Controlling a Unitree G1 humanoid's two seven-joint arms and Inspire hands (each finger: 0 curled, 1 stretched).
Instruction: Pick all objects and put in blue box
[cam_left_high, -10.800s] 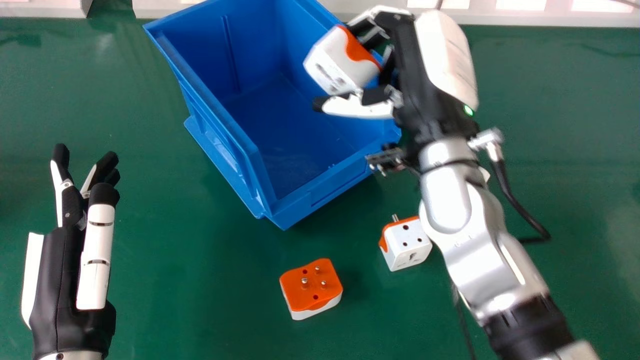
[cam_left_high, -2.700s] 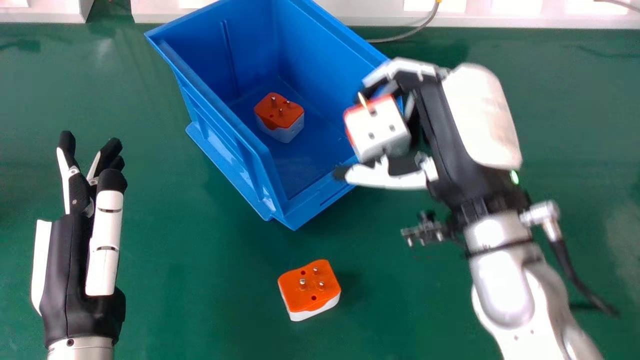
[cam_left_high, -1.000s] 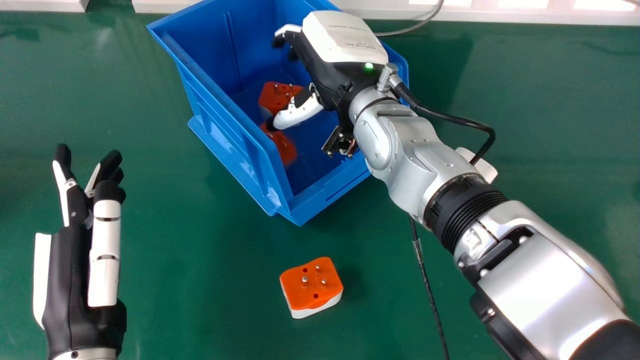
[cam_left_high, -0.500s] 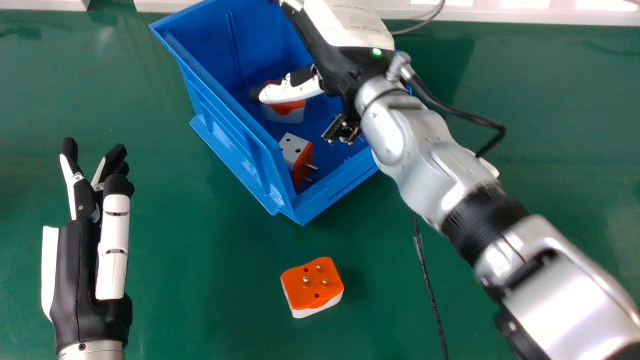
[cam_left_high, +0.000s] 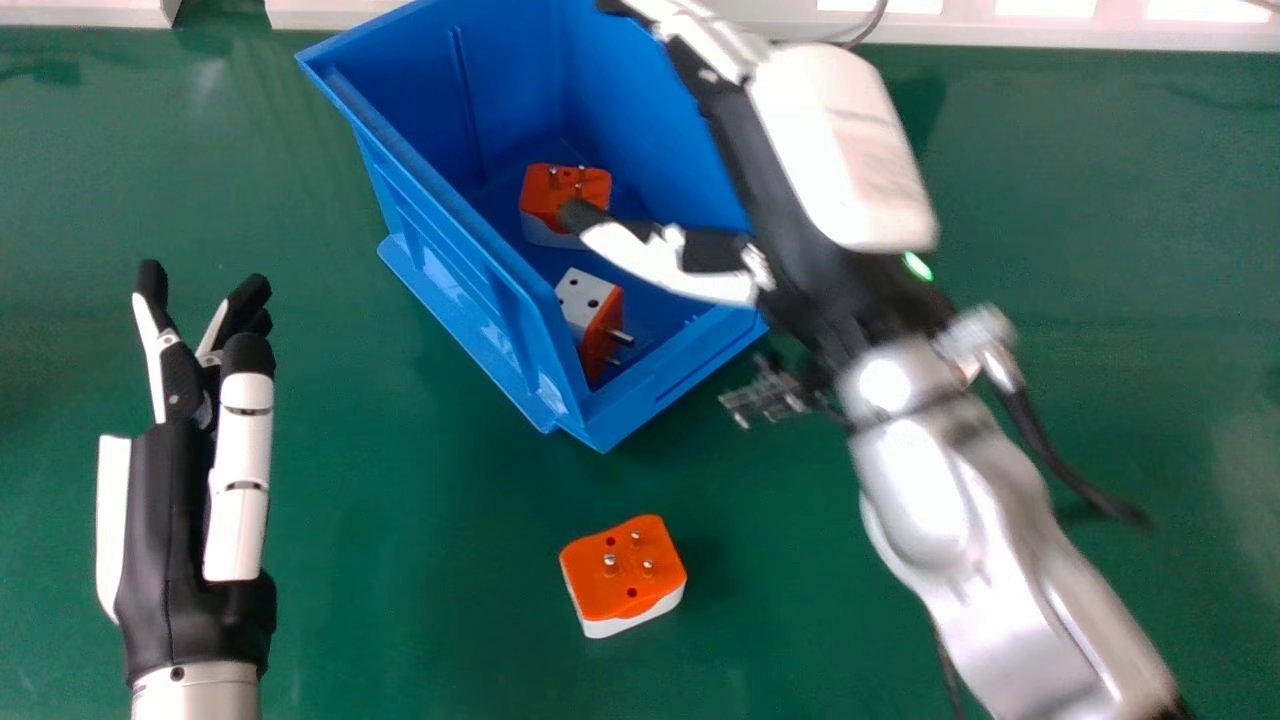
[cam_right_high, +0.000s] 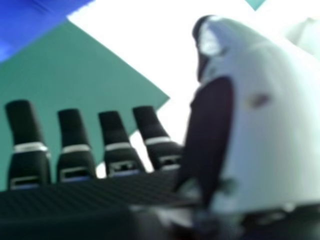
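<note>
One green tabletop (cam_left_high: 400, 600), under and around the blue box (cam_left_high: 450, 280). One left hand (cam_left_high: 170, 530), idle, fingers straight, on the near left of the box. One thin black cord (cam_left_high: 950, 675), on the near right of the box, partly behind the silver right forearm (cam_left_high: 930, 490). One thick black cable (cam_left_high: 1050, 450), at the wrist, farther right of the box. One small bracket (cam_left_high: 765, 395), under the wrist, just off the near right corner of the box. One obstruction to sight: right hand across the right wall of the box. One grey cable (cam_left_high: 868, 25) and one pale ledge (cam_left_high: 1040, 32), beyond the box.

Three orange and white adapters. First adapter (cam_left_high: 622, 580): on the tabletop, pins up, on the near side of the box, outside; well apart from the right hand, nearer the robot. Second adapter (cam_left_high: 602, 320): inside the box, near end, by the left wall, pins toward the right; nearer the robot than the thumb. Third adapter (cam_left_high: 552, 205): inside the box, farther back, pins up; partly behind the thumb tip. Contact there: cannot tell.

One right hand (cam_left_high: 840, 150), over the right side of the box. Thumb (cam_left_high: 670, 260) straight, out over the box interior. Fingers (cam_right_high: 72, 130) extended in a row with small gaps, well spread from the thumb; grip open, unladen.
</note>
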